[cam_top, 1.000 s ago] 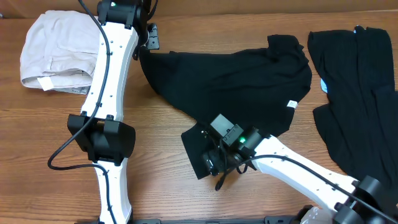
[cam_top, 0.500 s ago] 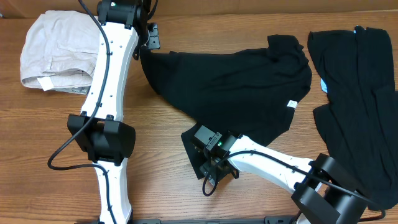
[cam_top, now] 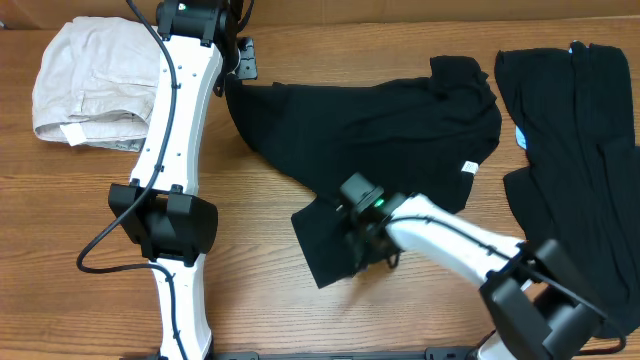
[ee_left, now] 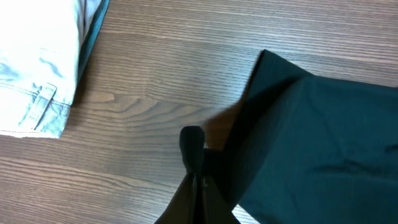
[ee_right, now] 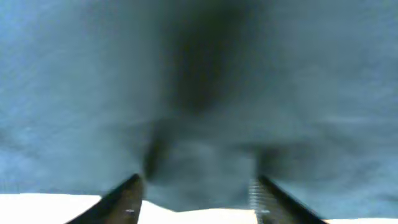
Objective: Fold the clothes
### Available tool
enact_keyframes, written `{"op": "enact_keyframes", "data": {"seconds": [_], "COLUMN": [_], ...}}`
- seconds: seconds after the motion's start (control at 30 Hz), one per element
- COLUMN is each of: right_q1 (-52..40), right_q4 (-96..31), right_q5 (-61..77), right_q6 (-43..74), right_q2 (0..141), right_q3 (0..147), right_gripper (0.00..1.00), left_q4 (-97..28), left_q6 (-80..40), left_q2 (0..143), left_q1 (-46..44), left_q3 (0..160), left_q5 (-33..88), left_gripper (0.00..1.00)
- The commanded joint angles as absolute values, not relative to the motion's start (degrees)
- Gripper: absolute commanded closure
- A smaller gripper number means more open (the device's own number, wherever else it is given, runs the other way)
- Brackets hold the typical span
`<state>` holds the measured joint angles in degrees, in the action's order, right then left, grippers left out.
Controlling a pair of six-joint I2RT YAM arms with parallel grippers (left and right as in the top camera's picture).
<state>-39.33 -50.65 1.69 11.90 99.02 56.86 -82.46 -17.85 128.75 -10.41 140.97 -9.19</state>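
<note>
Black clothes (cam_top: 380, 120) lie under right pincer (ee_right: 196, 186), now narrower; left pincer (ee_left: 193, 138) stays shut.

soft even light (right wrist blurred)

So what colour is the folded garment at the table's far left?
Off-white garment, clearest from overhead.

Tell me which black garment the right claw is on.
The thin black fabric garment spread mid-table, with the small white label at its right edge; the right claw sits on its near corner. The other black garment lies apart, far right.
</note>
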Motion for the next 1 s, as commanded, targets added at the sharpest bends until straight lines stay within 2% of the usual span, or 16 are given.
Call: {"op": "enact_keyframes", "data": {"seconds": [0.0,0.27,0.8,0.97], "right_q1": [-33.91,-21.71,-10.59,-3.90], "right_q4": [-50.57,-50.61,-49.50,-43.05], "right_q5": [6.37,11.33,13.56,3.33], "right_q6": [13.52,13.08,14.02,19.68], "right_q2": [99.04,99.04,106.65,107.50], "right_q3": [56.58,56.58,55.51,55.64], "right_gripper": [0.53,0.71,0.74,0.73], "left_q4": [-82.37,-82.70,-82.74,-81.84], "left_q6": [-16.69,-16.69,-16.67,-16.69], "left_q2": [129.12,129.12,129.12,129.12], "left_q1": [-10.41,-10.44,-10.44,-10.44], "left_q3": [140.94,140.94,140.94,140.94], "left_q5": [-8.75,-8.16,-5.91,-5.65], "left_gripper": [0.96,0.96,0.96,0.96]}}
